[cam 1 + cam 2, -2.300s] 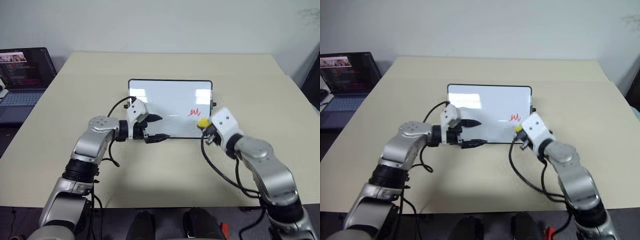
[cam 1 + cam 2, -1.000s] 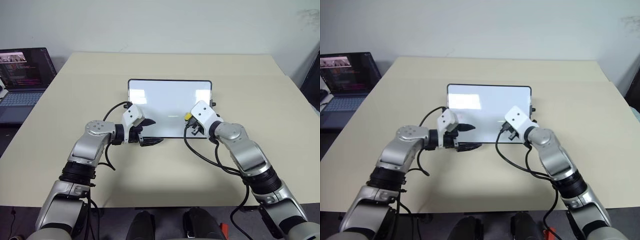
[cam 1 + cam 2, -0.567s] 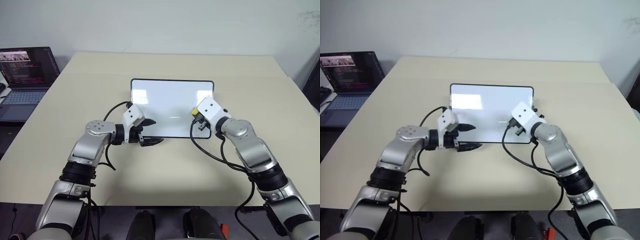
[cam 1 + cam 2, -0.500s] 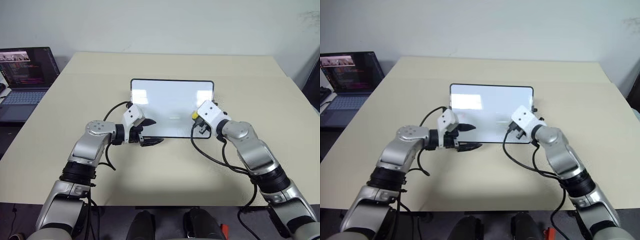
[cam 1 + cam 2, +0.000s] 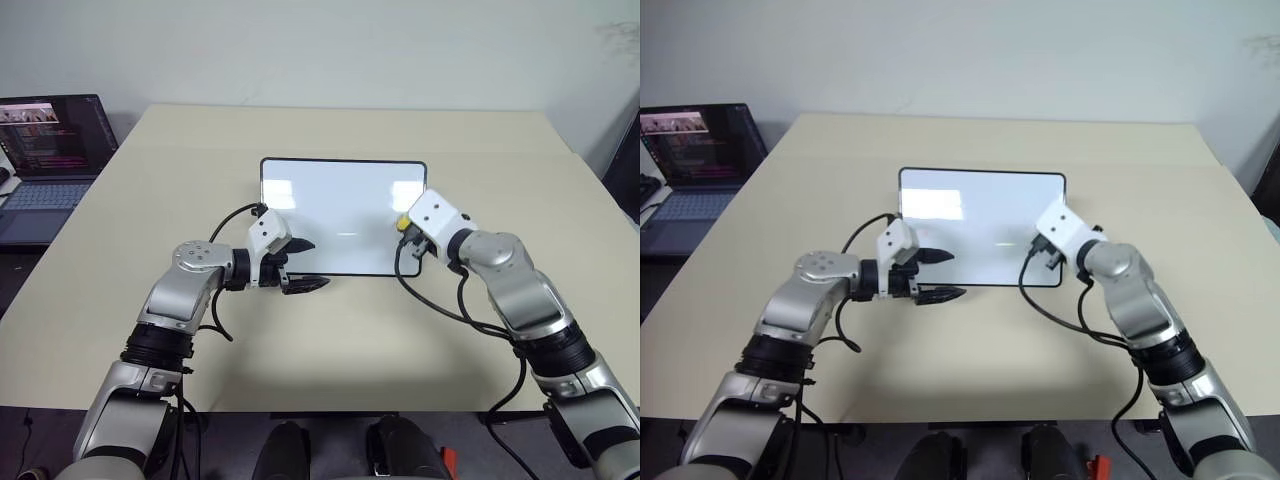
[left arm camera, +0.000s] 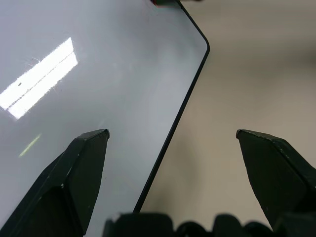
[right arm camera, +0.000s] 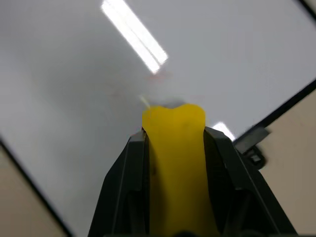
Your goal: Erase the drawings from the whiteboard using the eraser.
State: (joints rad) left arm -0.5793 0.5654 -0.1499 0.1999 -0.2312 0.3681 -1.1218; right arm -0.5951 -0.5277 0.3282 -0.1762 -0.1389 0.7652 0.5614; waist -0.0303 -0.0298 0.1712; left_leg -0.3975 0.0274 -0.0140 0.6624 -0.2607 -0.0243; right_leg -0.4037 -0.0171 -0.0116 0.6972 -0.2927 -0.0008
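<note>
The whiteboard [image 5: 340, 200] lies flat in the middle of the beige table. Its white face looks blank. No red drawings show on it, only a faint pinkish smear [image 7: 159, 75] just past the eraser. My right gripper [image 5: 406, 229] is shut on the yellow eraser [image 5: 402, 224], whose tip [image 7: 174, 123] rests against the board near its right edge. At the board's near left corner my left gripper [image 5: 305, 264] is open, with the black frame edge [image 6: 170, 136] running between its two fingers.
An open laptop [image 5: 45, 150] stands on a lower surface off the table's left side. A small black knob [image 7: 252, 144] sticks out from the board's right side. Black cables loop from both wrists onto the table [image 5: 340, 340].
My right gripper has slid the eraser about on the right part of the board. The red squiggle seen earlier is gone. The left gripper has stayed put.
</note>
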